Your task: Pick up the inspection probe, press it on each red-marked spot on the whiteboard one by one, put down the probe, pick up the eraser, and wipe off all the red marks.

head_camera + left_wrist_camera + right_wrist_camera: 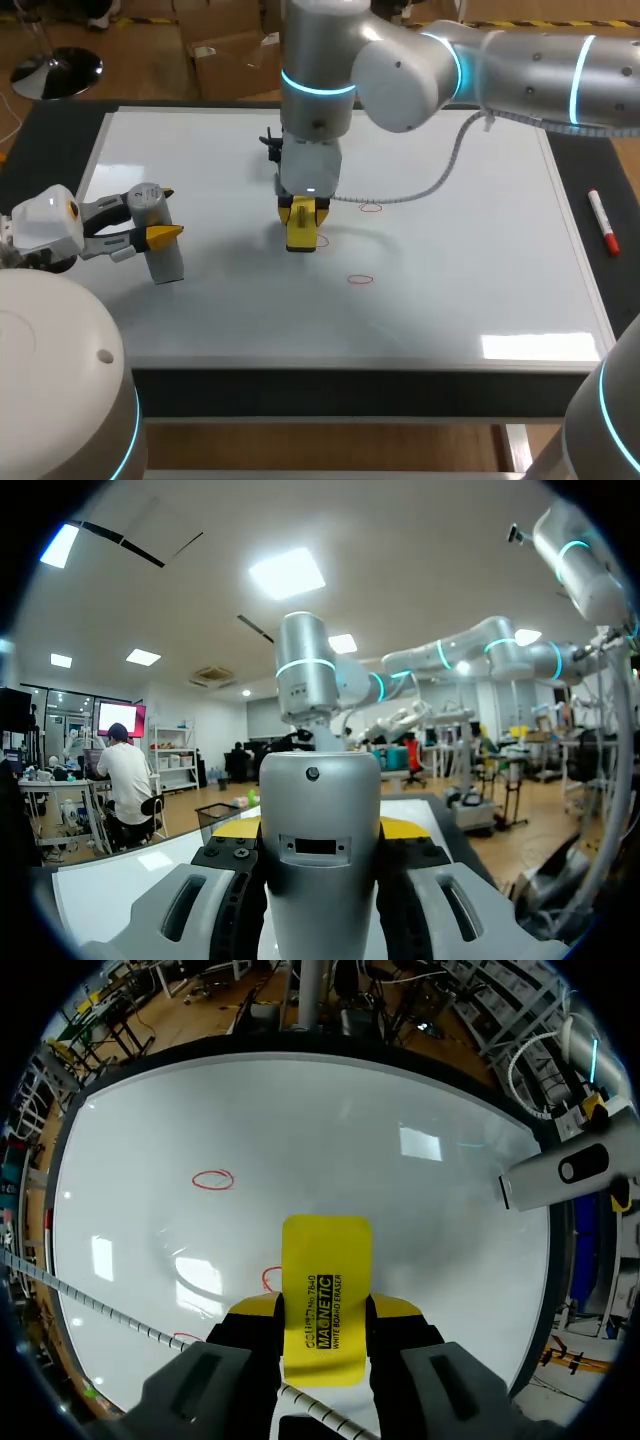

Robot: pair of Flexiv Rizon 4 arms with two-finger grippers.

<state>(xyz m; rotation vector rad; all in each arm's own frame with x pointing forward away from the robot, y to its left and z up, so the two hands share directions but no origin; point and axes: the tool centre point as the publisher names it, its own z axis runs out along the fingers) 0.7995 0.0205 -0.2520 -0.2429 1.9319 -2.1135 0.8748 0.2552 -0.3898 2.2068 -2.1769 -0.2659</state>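
Right gripper clamped on eraser, mid whiteboard, a red mark just beside it. Left gripper clamped on probe, over board's left side.

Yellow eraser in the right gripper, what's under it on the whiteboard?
The whiteboard, with a red circle mark peeking out at the eraser's edge. The rest of that mark is covered.

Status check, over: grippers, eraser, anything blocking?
Left gripper shut on probe, upright at whiteboard's left. Right gripper shut on eraser at middle red mark. Three red marks showing. Cable hangs by far mark.
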